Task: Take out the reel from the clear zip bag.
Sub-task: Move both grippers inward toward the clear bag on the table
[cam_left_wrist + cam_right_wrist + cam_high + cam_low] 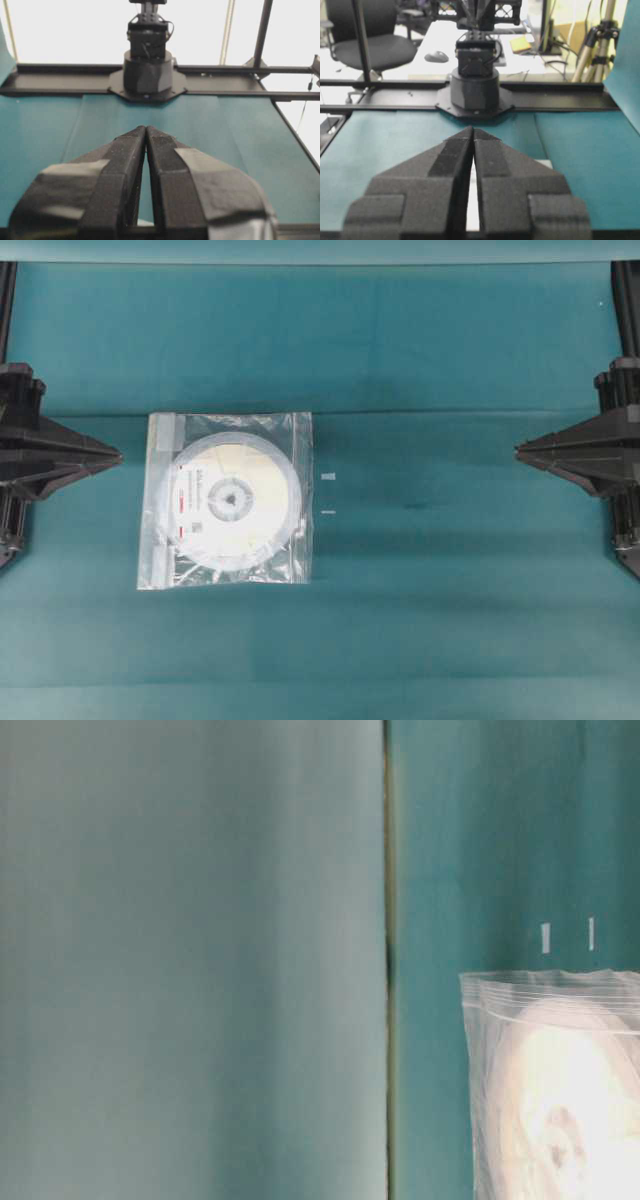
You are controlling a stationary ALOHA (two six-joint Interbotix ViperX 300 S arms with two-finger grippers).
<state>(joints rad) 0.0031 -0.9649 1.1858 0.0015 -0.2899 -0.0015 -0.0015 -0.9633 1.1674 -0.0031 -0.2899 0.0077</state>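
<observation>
The clear zip bag (228,500) lies flat on the teal table, left of centre, with its zip strip along the right edge. Inside it sits the reel (233,500), a cream disc with a grey hub and a small label with red marks. The table-level view catches the bag (500,1020) and part of the reel (570,1110) at its lower right. My left gripper (118,454) is shut, its tips a short way left of the bag's upper left corner, holding nothing. My right gripper (518,450) is shut and empty at the far right. Both wrist views show fingertips meeting: the left gripper (145,128) and the right gripper (473,129).
Two small white tape marks (329,477) lie on the teal cloth just right of the bag. The opposite arm's black base (147,75) stands at the table's far edge, and black frame posts (625,300) rise at the table's corners.
</observation>
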